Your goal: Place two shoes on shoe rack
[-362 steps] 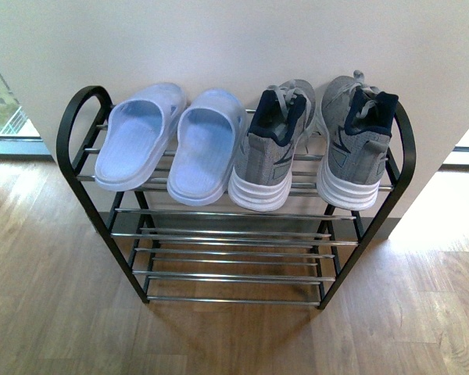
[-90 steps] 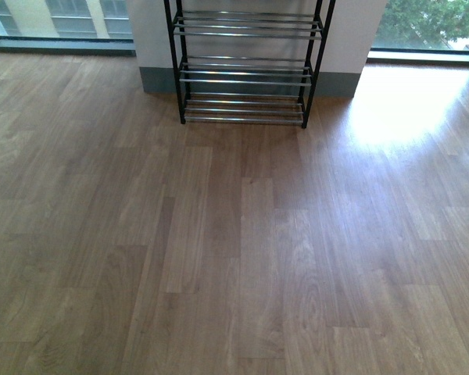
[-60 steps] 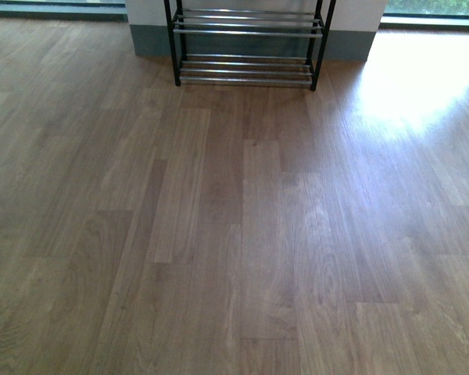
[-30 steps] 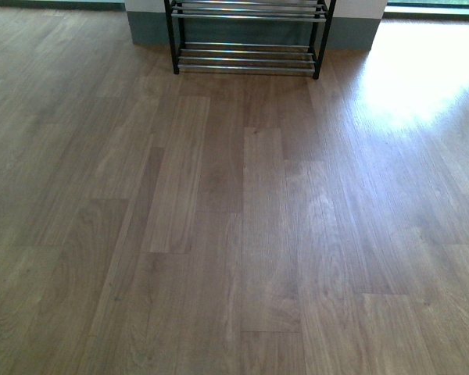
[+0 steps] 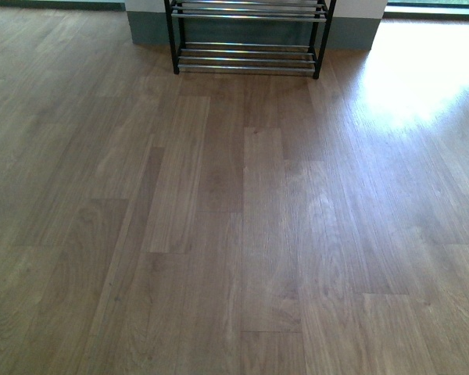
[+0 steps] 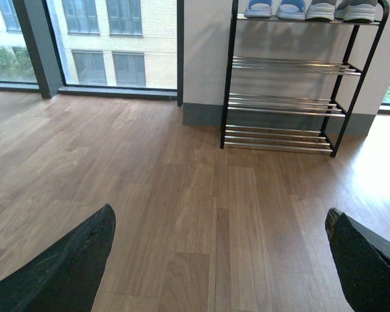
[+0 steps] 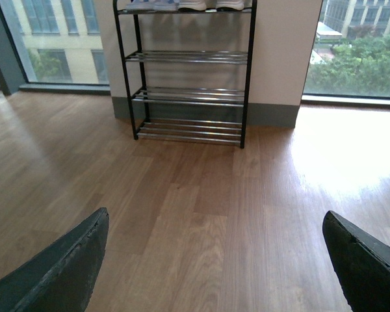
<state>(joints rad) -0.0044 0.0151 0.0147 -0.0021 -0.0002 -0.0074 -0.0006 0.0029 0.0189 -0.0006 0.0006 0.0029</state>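
Observation:
The shoe rack stands against the wall, black frame with chrome bars. In the left wrist view the two shoes, grey sneakers with white soles, sit side by side on its top shelf, partly cut off by the frame edge. The right wrist view shows the rack with only the sneakers' white soles at the top shelf. The front view catches just the rack's lowest shelves. My left gripper and right gripper both hang open over bare floor, far from the rack, holding nothing.
Two light blue slippers share the top shelf beside the sneakers. Wooden floor stretches between me and the rack. Tall windows flank the wall on both sides; sunlight glares on the floor.
The front view went from a close look at the shoes on the top shelf to a distant one, the rack sliding up to the frame's top. The last half second shows no movement.

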